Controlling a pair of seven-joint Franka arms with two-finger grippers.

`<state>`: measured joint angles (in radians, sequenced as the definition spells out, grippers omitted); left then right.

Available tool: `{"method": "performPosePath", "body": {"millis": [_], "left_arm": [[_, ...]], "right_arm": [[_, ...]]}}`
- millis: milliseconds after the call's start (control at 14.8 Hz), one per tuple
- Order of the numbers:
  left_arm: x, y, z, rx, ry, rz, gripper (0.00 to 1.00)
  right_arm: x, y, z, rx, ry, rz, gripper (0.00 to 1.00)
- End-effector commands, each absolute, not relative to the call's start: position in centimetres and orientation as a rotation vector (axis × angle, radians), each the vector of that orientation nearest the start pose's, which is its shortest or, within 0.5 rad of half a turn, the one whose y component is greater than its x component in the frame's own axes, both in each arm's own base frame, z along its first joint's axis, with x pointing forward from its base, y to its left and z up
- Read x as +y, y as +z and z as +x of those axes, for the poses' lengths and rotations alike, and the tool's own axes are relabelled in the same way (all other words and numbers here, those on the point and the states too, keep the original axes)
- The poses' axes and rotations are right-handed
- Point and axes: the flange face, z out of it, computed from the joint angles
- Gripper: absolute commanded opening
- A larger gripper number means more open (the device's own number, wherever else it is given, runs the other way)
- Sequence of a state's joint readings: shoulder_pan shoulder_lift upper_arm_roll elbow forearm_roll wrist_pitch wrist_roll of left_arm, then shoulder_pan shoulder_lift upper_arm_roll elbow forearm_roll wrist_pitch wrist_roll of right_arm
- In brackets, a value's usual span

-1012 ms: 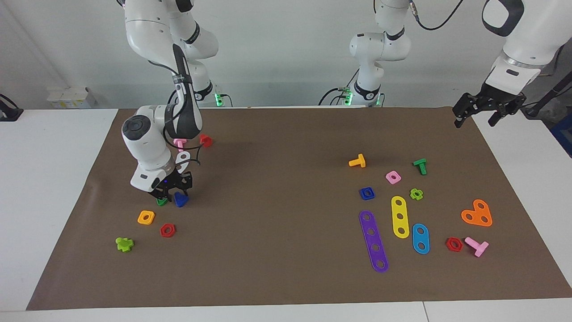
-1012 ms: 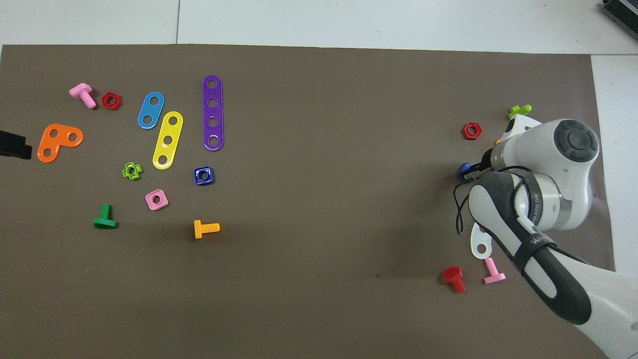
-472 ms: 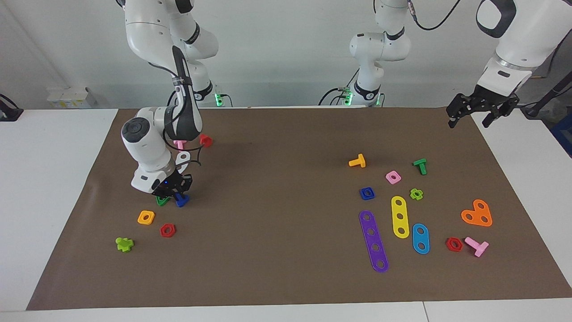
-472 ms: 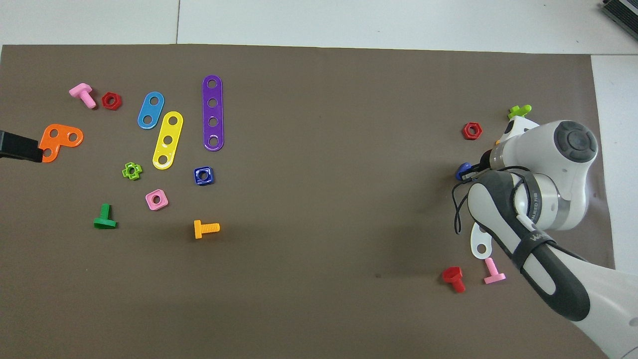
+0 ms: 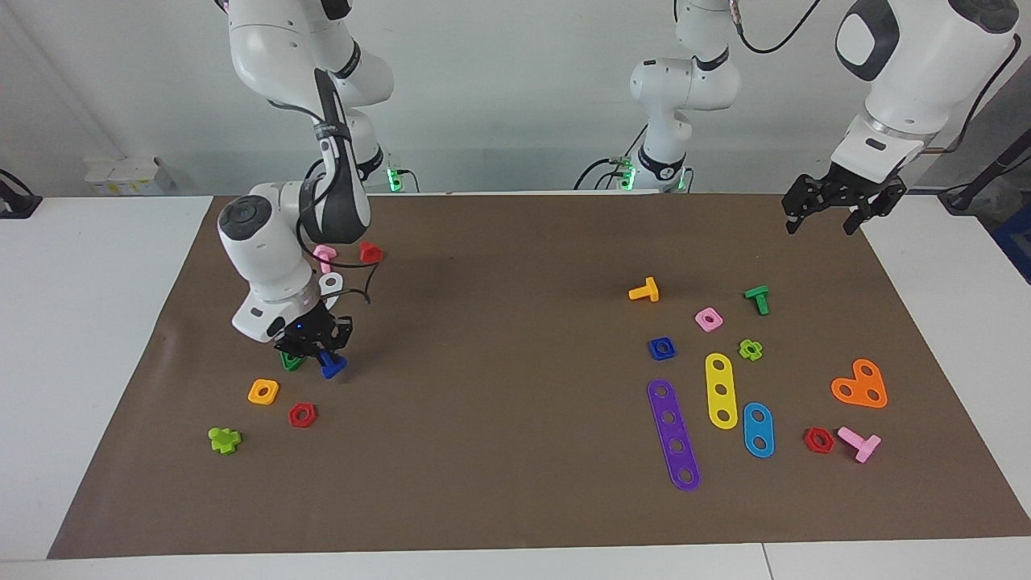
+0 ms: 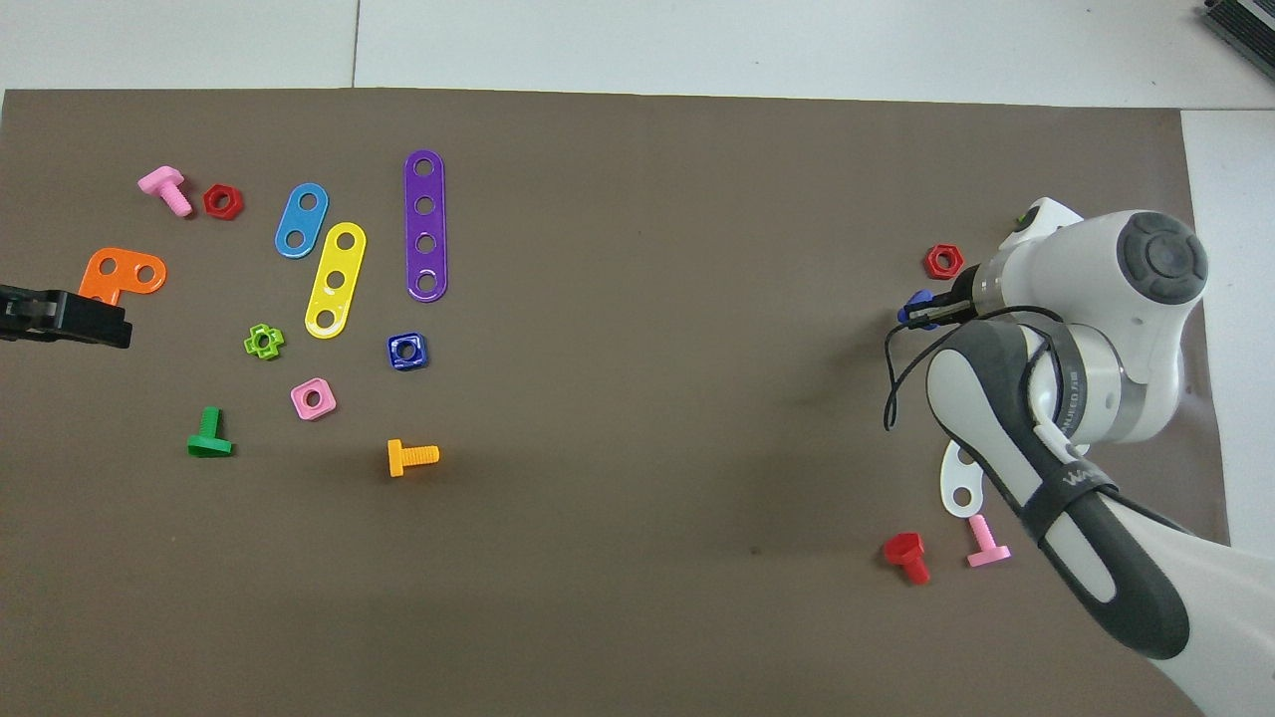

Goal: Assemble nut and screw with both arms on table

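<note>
My right gripper (image 5: 322, 354) is shut on the blue screw (image 5: 330, 366) and holds it just above the brown mat (image 5: 499, 338) at the right arm's end of the table; the screw also shows in the overhead view (image 6: 911, 305). The blue square nut (image 5: 661, 348) lies flat on the mat toward the left arm's end, also in the overhead view (image 6: 407, 351). My left gripper (image 5: 834, 213) is open and empty, raised over the mat's edge beside the orange plate (image 6: 120, 281).
A green triangular nut (image 5: 291, 361), orange nut (image 5: 263, 391) and red hex nut (image 5: 302, 415) lie under and around the right gripper. A pink nut (image 5: 708, 319), orange bolt (image 5: 644, 291), purple strip (image 5: 673, 434) and yellow strip (image 5: 721, 390) surround the blue nut.
My right gripper closed on the blue screw and lifted it slightly off the mat. My left gripper has moved in over the mat toward the parts at its end.
</note>
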<state>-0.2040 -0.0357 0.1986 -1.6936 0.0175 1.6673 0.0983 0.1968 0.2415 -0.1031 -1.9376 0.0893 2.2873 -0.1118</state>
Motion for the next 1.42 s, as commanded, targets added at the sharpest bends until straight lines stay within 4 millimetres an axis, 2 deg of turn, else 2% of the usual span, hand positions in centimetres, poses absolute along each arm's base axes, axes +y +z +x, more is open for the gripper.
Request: {"method": "performPosePath", "body": {"millis": [0,67,202,337,405,540,607,675,742,877,945,1147,1350], "left_arm": [[-2.6,56.9,55.3,0.090,-0.032,-3.154,0.83],[-4.7,54.9,56.0,0.097,-0.007,-3.148,0.83],[-8.4,51.5,57.5,0.046,0.004,-3.134,0.83],[-10.6,48.2,58.7,0.041,-0.006,-3.135,0.83],[-11.4,46.9,58.8,0.041,-0.042,-3.154,0.83],[-11.5,44.4,58.8,0.028,-0.095,-3.171,0.83],[-12.4,42.9,58.9,0.043,-0.106,-3.170,0.83],[-13.2,40.9,59.2,0.056,-0.096,-3.165,0.83],[-13.4,39.1,59.5,0.056,-0.094,-3.159,0.83],[-14.1,36.6,59.9,0.067,-0.109,-3.153,0.83],[-14.6,35.4,60.1,0.068,-0.104,-3.149,0.82],[-16.6,32.7,59.5,0.043,-0.103,-3.142,0.81],[-16.4,31.6,58.9,0.047,-0.080,-3.138,0.77]], "right_arm": [[12.8,43.9,62.8,-0.070,-0.159,-3.073,0.00],[15.9,45.0,63.0,-0.027,-0.170,-3.069,0.00],[22.0,45.6,61.9,0.094,-0.201,-3.042,0.00],[29.9,44.0,59.8,0.160,-0.191,-3.031,0.00],[32.5,43.3,59.3,0.200,-0.206,-3.031,0.00],[35.1,43.0,58.8,0.256,-0.265,-2.998,0.00],[36.5,42.2,58.1,0.259,-0.255,-2.999,0.00],[38.7,40.6,57.1,0.249,-0.243,-3.007,0.00],[40.0,38.8,56.8,0.254,-0.264,-3.011,0.00],[41.6,34.3,56.8,0.255,-0.315,-3.045,0.00],[42.0,33.0,56.9,0.264,-0.323,-3.048,0.00],[43.8,31.4,56.3,0.259,-0.346,-3.024,0.00],[44.3,31.3,56.2,0.265,-0.376,-2.999,0.00]]}}
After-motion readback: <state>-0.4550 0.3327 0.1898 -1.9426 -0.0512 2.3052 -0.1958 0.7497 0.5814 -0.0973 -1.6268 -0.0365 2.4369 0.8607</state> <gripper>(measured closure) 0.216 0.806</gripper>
